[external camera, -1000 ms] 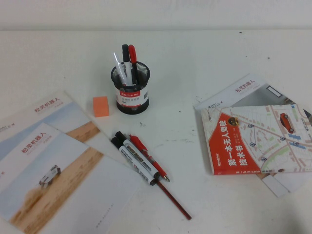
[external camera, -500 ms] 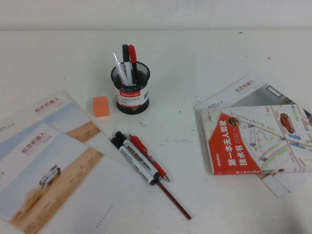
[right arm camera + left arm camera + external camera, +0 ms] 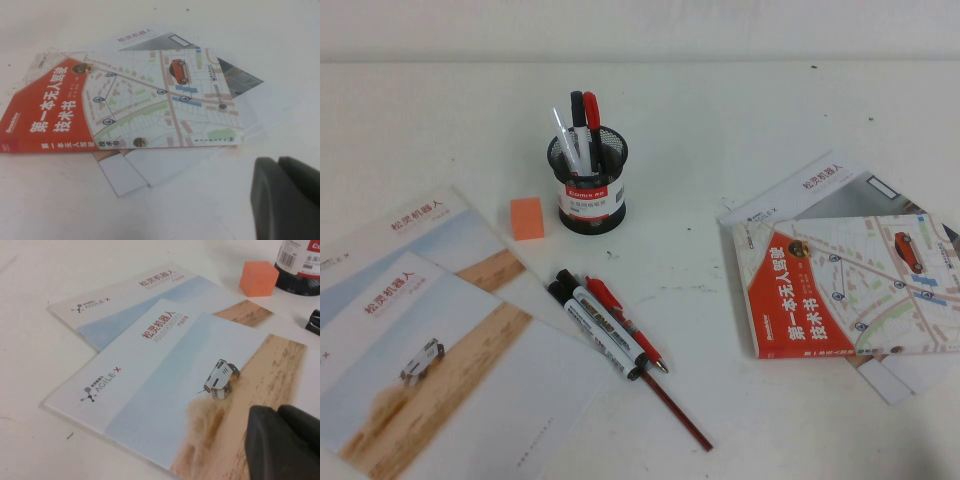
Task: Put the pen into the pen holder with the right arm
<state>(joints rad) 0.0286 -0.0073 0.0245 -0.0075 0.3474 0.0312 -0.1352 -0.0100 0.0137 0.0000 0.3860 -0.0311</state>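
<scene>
Nothing has shifted across the last second; no approach begun. Nearest, the pen [image 3: 625,323] lies beside two markers [image 3: 600,330], at 6 o'clock from the pen holder [image 3: 588,186]. The high view shows neither arm. Wrist views alone show the left gripper [image 3: 282,442] over brochures [image 3: 165,385] and the right gripper [image 3: 286,197] near the book [image 3: 125,102]; both look clenched, empty.
</scene>
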